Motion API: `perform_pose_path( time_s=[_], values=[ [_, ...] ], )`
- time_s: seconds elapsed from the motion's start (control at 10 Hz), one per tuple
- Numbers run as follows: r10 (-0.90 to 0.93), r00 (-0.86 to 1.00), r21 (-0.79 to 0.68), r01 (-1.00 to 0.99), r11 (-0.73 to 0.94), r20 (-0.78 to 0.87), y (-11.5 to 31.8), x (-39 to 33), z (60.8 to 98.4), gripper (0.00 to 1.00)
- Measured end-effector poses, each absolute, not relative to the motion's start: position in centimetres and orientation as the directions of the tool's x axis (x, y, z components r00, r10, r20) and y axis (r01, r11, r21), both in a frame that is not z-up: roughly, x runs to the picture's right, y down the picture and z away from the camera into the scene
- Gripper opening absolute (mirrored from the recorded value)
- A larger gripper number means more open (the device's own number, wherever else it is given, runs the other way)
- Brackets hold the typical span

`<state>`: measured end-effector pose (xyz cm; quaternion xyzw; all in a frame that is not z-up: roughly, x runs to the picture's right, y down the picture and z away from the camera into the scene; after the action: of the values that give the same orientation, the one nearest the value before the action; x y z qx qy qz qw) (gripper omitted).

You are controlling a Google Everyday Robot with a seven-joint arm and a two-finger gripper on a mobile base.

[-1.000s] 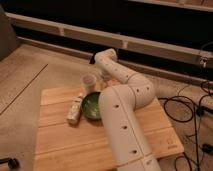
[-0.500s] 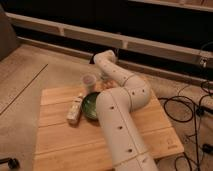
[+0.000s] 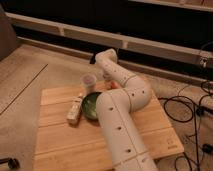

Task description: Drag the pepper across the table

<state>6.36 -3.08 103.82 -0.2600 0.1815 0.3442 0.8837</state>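
- Small glossy orange-red pepper (image 3: 114,85): a sliver showing on the far part of the table, beside the arm.
- Gripper (image 3: 106,76): at the pepper's 11 o'clock, mostly behind the arm.
- Light-brown plank wooden table (image 3: 60,142), roughly square.
- Round green bowl (image 3: 91,105): at the pepper's 7 o'clock.
- Pale cylindrical cup (image 3: 89,81): at the bowl's 12 o'clock.
- Slim pale bottle (image 3: 75,109): lying at the bowl's 9 o'clock.
- White perforated tubular arm (image 3: 120,125).

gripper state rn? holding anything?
Gripper: at the far edge of the table, beyond the green bowl, down by the pepper. Closed; whether holding anything: cannot be told.
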Motion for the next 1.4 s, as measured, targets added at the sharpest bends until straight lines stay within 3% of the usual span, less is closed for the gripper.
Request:
perform_pose_path(
  time_s=[0.8,1.4],
  values=[
    [0.679,0.436,-0.053,-0.861,0.506,-0.591,-5.6,20.1,99.3,0.03],
    [0.679,0.442,-0.058,-0.859,0.51,-0.587,-5.7,19.6,99.5,0.62]
  ],
)
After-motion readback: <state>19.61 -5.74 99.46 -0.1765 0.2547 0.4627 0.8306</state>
